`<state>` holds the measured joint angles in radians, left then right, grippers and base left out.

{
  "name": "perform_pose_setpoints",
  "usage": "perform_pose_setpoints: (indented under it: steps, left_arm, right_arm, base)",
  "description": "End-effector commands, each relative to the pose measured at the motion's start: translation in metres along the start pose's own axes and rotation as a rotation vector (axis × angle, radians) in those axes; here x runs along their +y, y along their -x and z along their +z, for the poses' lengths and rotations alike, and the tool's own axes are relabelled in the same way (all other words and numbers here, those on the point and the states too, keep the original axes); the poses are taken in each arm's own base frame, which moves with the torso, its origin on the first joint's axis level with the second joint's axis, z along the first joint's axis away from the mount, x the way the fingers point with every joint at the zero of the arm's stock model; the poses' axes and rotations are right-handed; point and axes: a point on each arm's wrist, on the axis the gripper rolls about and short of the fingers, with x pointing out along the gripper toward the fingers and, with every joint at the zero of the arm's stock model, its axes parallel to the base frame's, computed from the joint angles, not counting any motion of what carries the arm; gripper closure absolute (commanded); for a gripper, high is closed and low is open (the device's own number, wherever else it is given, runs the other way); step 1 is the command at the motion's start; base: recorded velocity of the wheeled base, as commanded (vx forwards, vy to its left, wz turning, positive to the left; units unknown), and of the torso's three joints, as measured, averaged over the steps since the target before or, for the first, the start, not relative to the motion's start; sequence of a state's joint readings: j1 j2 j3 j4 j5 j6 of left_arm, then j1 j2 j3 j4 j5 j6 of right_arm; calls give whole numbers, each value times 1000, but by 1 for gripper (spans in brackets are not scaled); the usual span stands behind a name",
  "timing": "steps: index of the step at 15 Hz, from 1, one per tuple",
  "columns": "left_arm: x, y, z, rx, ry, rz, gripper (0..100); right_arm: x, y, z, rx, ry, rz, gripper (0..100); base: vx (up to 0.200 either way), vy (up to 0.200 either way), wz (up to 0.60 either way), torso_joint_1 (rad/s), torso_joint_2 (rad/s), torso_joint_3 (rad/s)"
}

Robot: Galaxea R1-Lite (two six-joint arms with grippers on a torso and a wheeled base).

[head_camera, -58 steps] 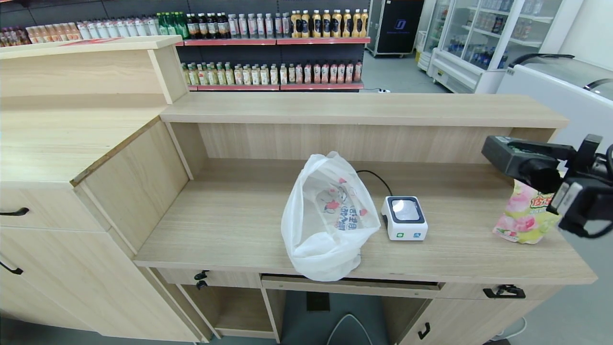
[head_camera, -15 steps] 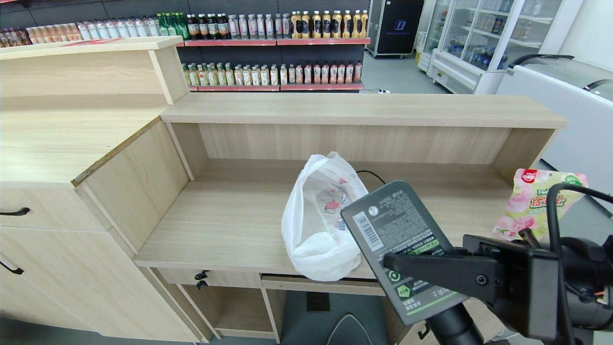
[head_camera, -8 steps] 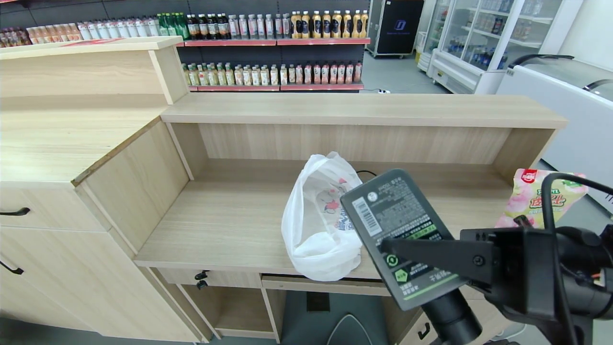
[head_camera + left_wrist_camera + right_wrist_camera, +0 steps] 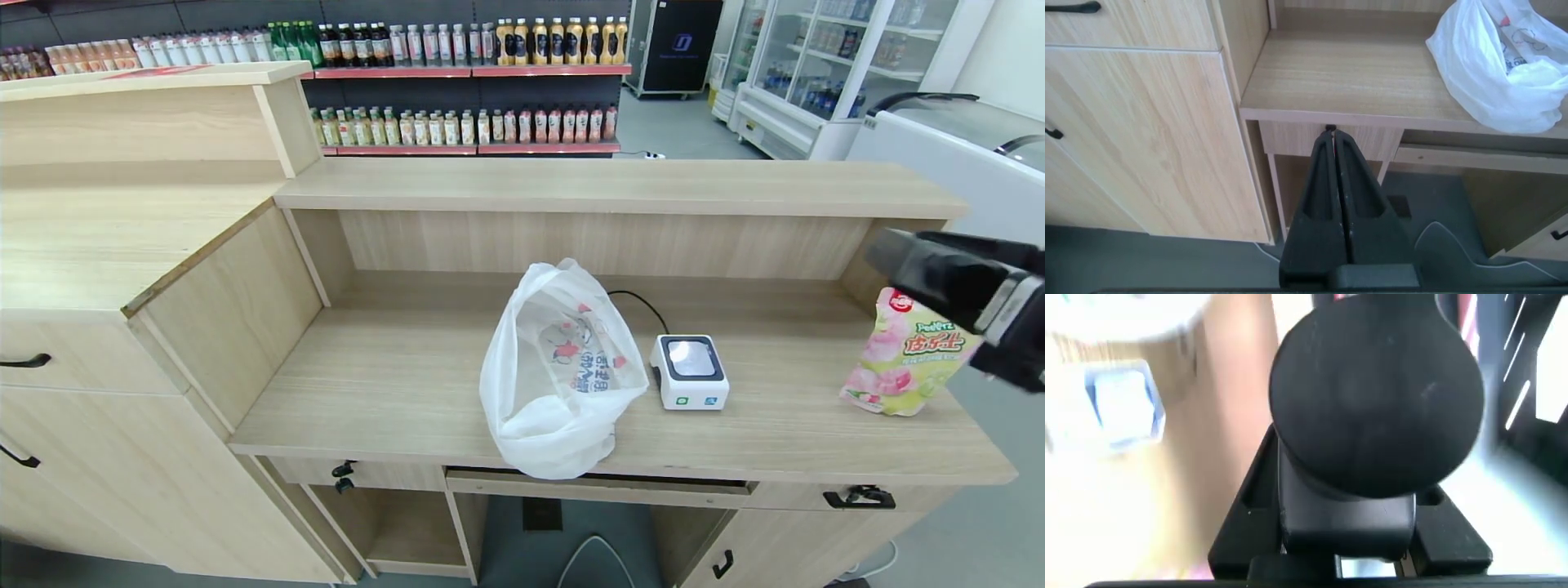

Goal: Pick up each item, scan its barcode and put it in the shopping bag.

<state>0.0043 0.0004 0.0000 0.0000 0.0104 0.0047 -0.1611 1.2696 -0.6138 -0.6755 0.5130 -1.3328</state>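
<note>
So the right gripper point(image 4: 980, 286) is up over the far right end of the counter point(image 4: 392, 384), and it's got the bottle point(image 4: 910, 263) clamped between its fingers. That's the dark one with a round black end. It's pretty blurry from the head cam, but the right wrist view has that black end sitting right between the two fingers, so the grip itself is clear enough. The bottle is up in the air, above and just beside the pouch point(image 4: 902, 359), a pink and green one standing near the counter's right edge. It's well apart from the scanner point(image 4: 690, 371) and the bag point(image 4: 555, 384). The scanner is a little white box with its window facing up, sitting on the counter just to the right of the bag, and a black cable point(image 4: 633, 298) runs from it back behind the bag. The bag is white plastic, slumped near the front edge about mid-counter, with its mouth open. The left gripper point(image 4: 1333, 143) is in front of the counter, above the top, with its fingers pressed together and nothing in them, tips pointing at the front edge left of the bag. Behind all that are shelves point(image 4: 465, 73) of drink bottles and some fridges point(image 4: 816, 65).
</note>
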Motion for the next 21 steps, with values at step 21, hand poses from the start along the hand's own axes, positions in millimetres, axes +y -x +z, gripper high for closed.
perform_pose_setpoints:
  steps: [21]
  left_arm:
    - [0,0,0,0,0,1,100]
  right_arm:
    - [28,-82,-81,324,-1712,104,100]
  base:
    - [0,0,114,0,0,0]
